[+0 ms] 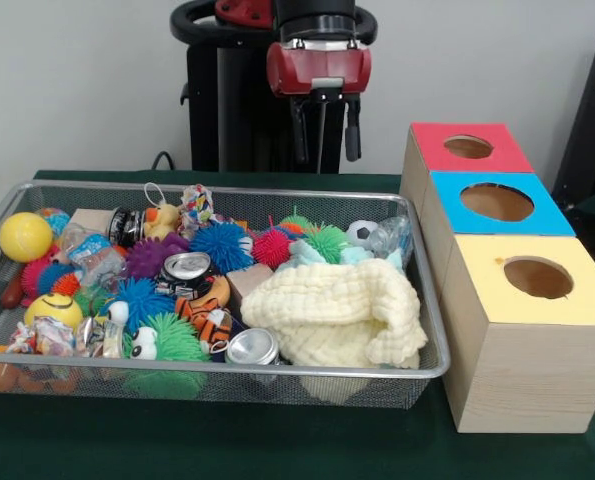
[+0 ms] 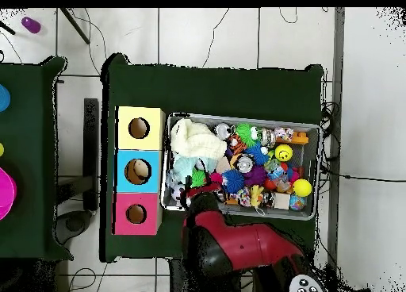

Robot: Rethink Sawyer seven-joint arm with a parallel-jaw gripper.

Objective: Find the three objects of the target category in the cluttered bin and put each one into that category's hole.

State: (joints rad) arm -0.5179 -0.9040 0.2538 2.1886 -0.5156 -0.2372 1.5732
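The wire mesh bin (image 1: pixel 429 300) sits on the green table, full of toys; it also shows in the overhead view (image 2: pixel 238 117). A yellow plush duck (image 1: pixel 162 217) lies near its far rim. An orange-black striped plush tiger (image 1: pixel 206 321) lies near the front, beside a cream knitted cloth (image 1: pixel 332 312). The red-surround hole (image 1: pixel 468 147) is the farthest of three on the wooden box, and shows in the overhead view (image 2: pixel 135 214). My gripper (image 1: pixel 325 132) hangs open and empty above the bin's far rim, clear of the toys. In the overhead view its fingers show beyond the arm (image 2: pixel 238 245).
Blue-surround hole (image 1: pixel 497 202) and yellow-surround hole (image 1: pixel 538 277) sit nearer the camera on the same box. Spiky rubber balls (image 1: pixel 220 245), drink cans (image 1: pixel 252 346), a yellow ball (image 1: pixel 24 237) and a small soccer ball (image 1: pixel 361 232) crowd the bin.
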